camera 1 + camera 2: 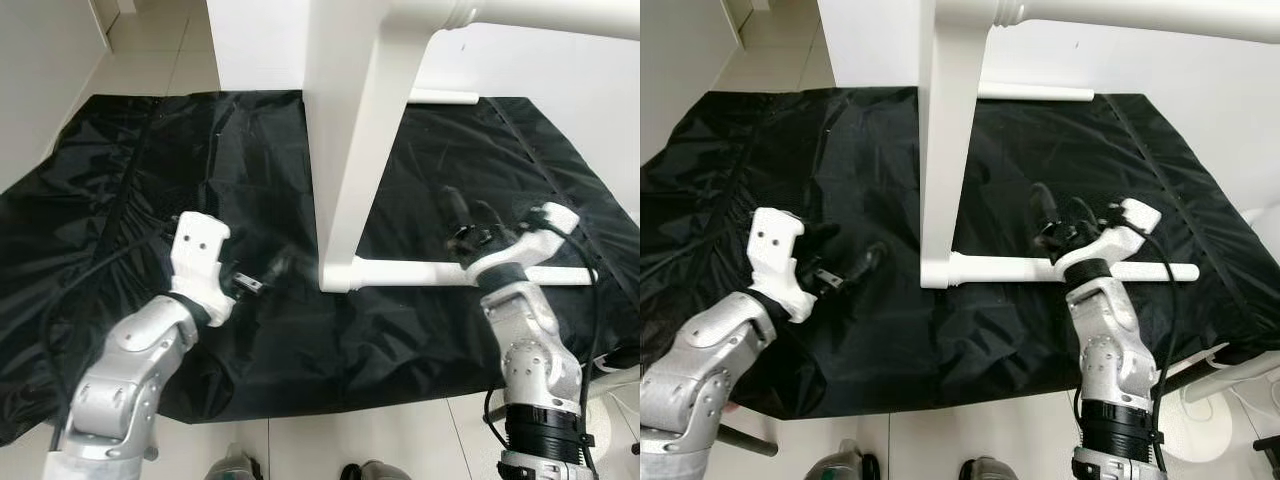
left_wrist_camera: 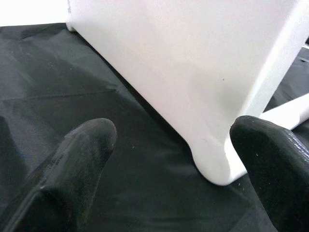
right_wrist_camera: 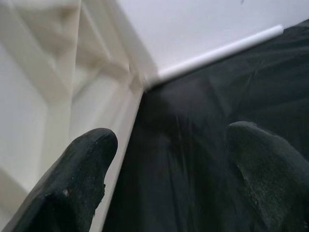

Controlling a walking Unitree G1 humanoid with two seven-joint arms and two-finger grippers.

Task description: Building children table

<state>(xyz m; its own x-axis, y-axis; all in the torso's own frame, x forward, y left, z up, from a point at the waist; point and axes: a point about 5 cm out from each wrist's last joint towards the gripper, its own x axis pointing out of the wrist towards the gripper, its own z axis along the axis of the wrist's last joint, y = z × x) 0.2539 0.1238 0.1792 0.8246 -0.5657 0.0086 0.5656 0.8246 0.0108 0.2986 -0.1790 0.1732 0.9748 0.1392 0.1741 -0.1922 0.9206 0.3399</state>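
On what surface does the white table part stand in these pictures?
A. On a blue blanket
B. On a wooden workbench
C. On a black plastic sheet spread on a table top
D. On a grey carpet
C: the white table panel and its round white leg rest on the crinkled black plastic sheet, which covers a table top.

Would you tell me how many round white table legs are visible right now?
3: one lying on the black sheet by the right gripper, one lying behind the table, one fitted at top; others may be hidden.
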